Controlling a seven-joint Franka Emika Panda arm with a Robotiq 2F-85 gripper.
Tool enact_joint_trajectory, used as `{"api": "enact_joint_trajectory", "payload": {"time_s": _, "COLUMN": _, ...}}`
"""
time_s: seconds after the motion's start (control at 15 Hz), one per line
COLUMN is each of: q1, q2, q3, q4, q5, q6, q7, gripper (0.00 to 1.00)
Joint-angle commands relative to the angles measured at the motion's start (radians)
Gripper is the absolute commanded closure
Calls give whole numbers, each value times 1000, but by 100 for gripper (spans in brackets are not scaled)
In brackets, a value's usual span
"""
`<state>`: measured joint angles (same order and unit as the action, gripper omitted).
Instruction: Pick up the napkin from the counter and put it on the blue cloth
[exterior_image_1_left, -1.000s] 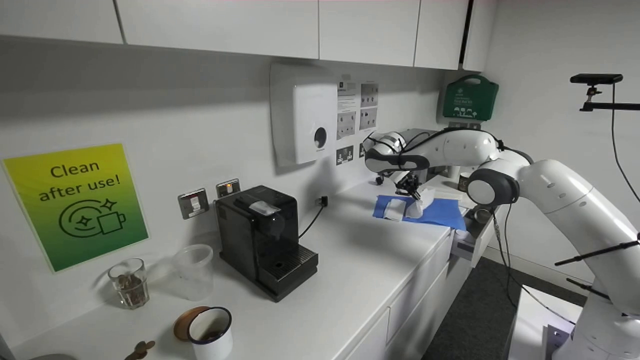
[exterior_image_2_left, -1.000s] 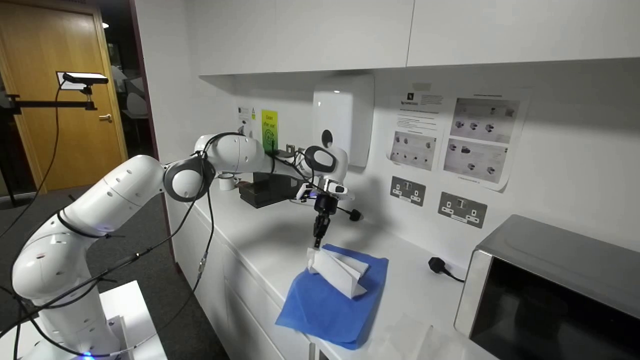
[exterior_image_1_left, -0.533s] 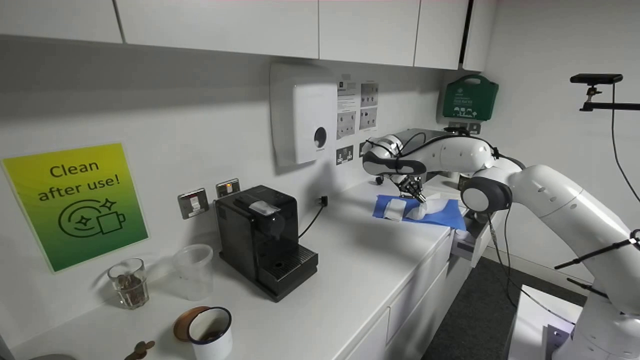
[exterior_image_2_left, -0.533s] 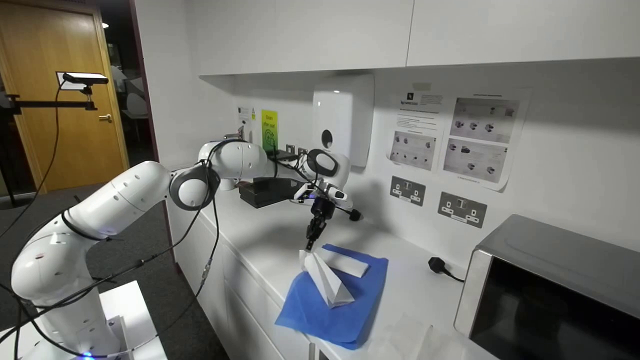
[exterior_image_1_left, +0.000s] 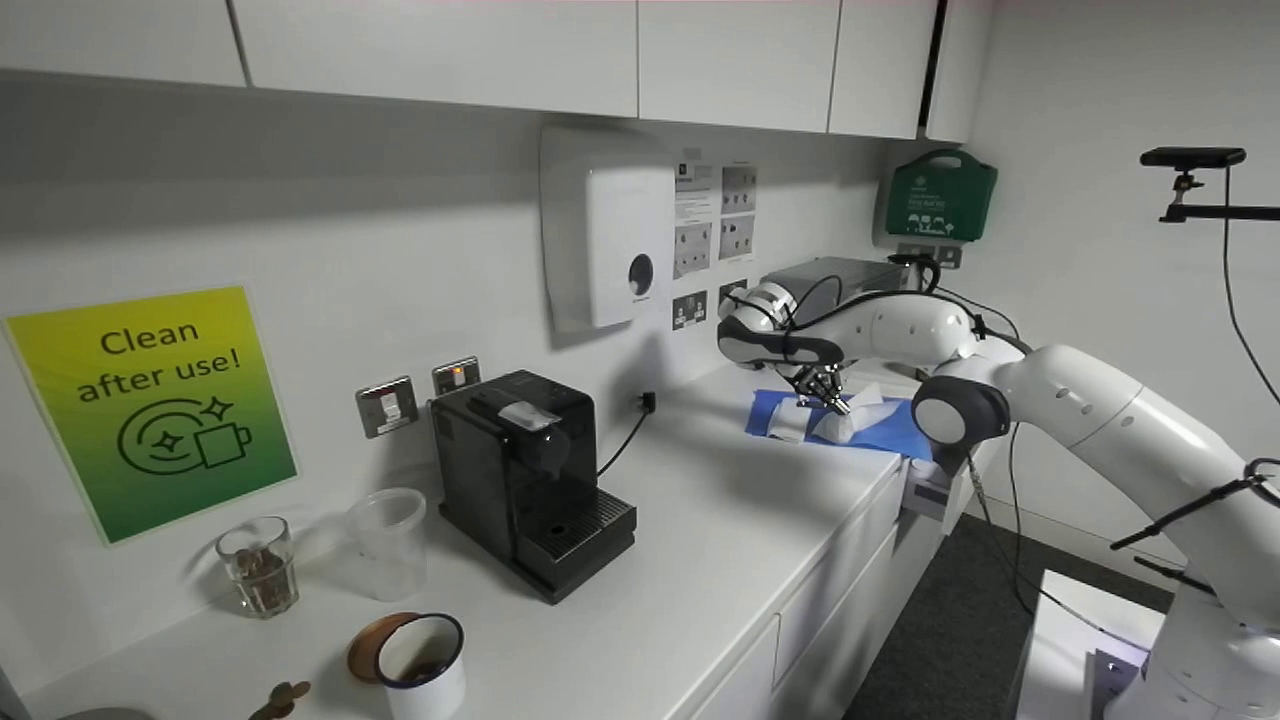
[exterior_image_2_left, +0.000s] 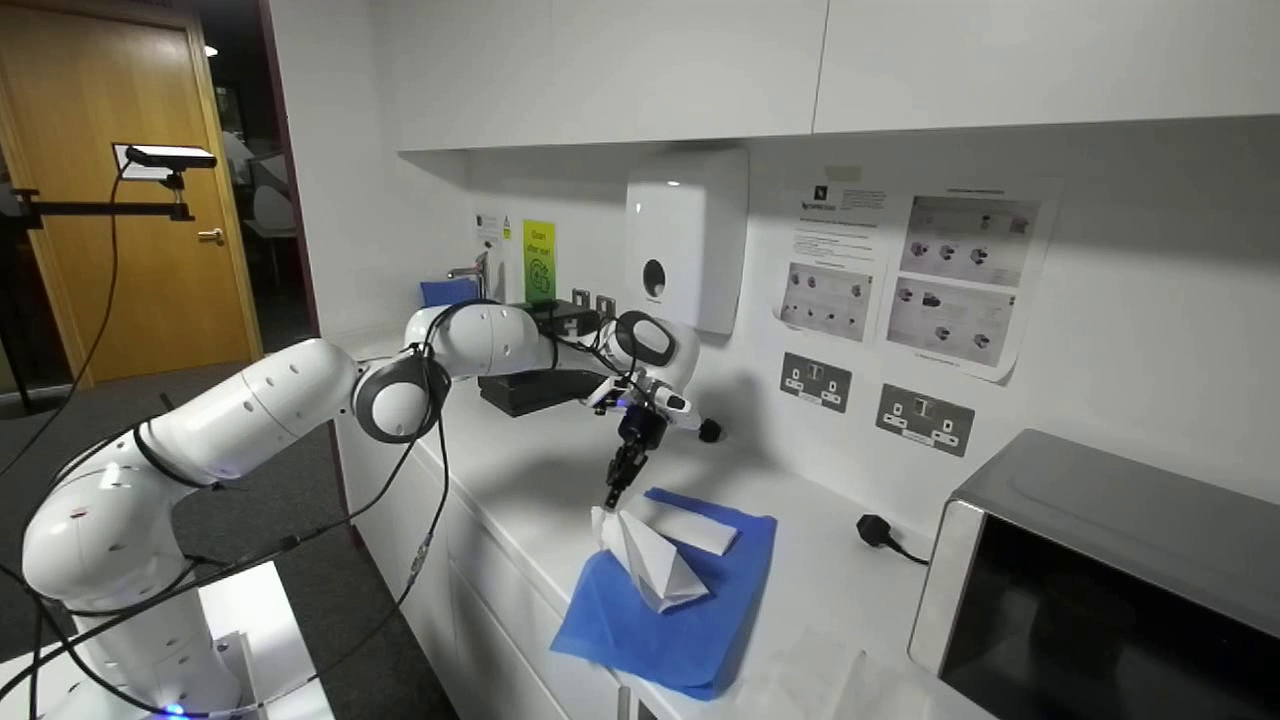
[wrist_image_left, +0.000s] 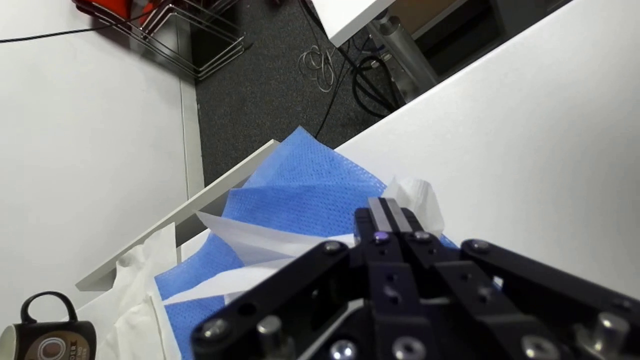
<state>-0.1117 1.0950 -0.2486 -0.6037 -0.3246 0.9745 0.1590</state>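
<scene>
The pincer (wrist_image_left: 389, 214) is closed tight on one end of the white creased paper napkin (exterior_image_2_left: 652, 562). By that end the napkin is held over the flat bright blue fabric cloth (exterior_image_2_left: 650, 635); how much rests there cannot be told. Toward the wall (exterior_image_2_left: 1130, 330), a second flat white paper piece (exterior_image_2_left: 695, 527) is laid on the cloth. The cloth is spread on the smooth white surface (exterior_image_1_left: 660, 540), one corner carried past the front edge, near an open white drawer (wrist_image_left: 211, 196) whose inside is mostly hidden. A black plug (exterior_image_2_left: 873, 530) and a silver microwave (exterior_image_2_left: 1110, 590) are seen farther along. Well apart on the opposite side, a black boxy coffee machine (exterior_image_1_left: 530, 480) is partly screened in an exterior view by the white robot arm (exterior_image_2_left: 490, 340). Past the machine, brown pieces (exterior_image_1_left: 264, 580) are held in a clear glass tumbler (exterior_image_1_left: 258, 550), and something dark in a white mug with a dark rim (exterior_image_1_left: 432, 690); a translucent plastic tub (exterior_image_1_left: 388, 548) is placed between tumbler and machine. In the wrist view, a black printed mug (wrist_image_left: 55, 337) is found near a crumpled whitish sheet (wrist_image_left: 140, 320); its contents cannot be made out.
</scene>
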Motion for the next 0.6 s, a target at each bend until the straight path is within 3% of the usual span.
{"api": "enact_joint_trajectory", "payload": {"time_s": 0.0, "q1": -2, "q2": 27, "q3": -6, "q4": 62, "q5": -12, "q6": -21, "q7": -45, "gripper": 100}}
{"api": "enact_joint_trajectory", "payload": {"time_s": 0.53, "q1": -1, "q2": 33, "q3": -7, "q4": 78, "q5": -70, "q6": 129, "q7": -216, "gripper": 100}}
